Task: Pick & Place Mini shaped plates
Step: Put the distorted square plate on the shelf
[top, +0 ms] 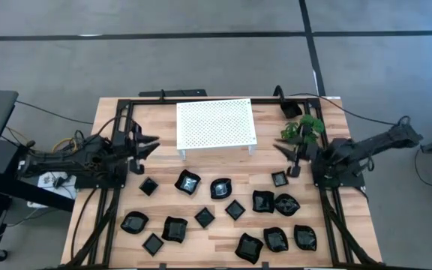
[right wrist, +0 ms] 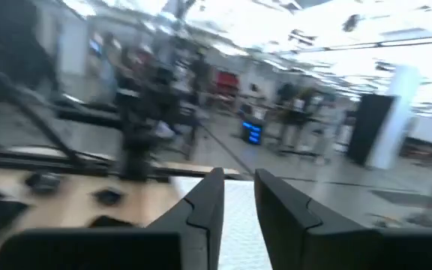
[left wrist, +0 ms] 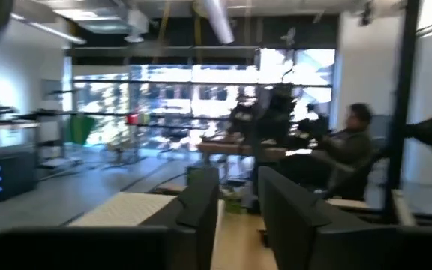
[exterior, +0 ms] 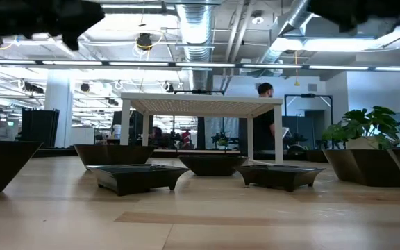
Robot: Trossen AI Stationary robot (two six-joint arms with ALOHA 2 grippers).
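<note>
Nearest the table's front edge, about fifteen small glossy black mini shaped plates (top: 249, 247) lie scattered in loose rows on the pale wooden table (top: 163, 166), some square, some rounded with wavy rims. Most sit apart from one another, which should leave room for fingers to come down around each one. Just behind them stands a white perforated rack on short legs (top: 216, 124), probably where the plates are meant to go; nothing rests on it yet. A small green leafy plant (top: 303, 129) sits beside the rack's right end.

The left gripper (top: 150, 145) hangs above the table's left side, pointing toward the rack. Its two dark fingers stand slightly apart with only air between them. The right gripper (top: 283, 151) hovers by the plant, fingers likewise parted by a narrow gap and holding nothing.

From table height, the nearest plates are cut off at both edges, and both arms show only as dark shapes overhead. The right wrist view is smeared, so the room beyond is hard to make out; the left shows the room and a seated person fairly clearly.
</note>
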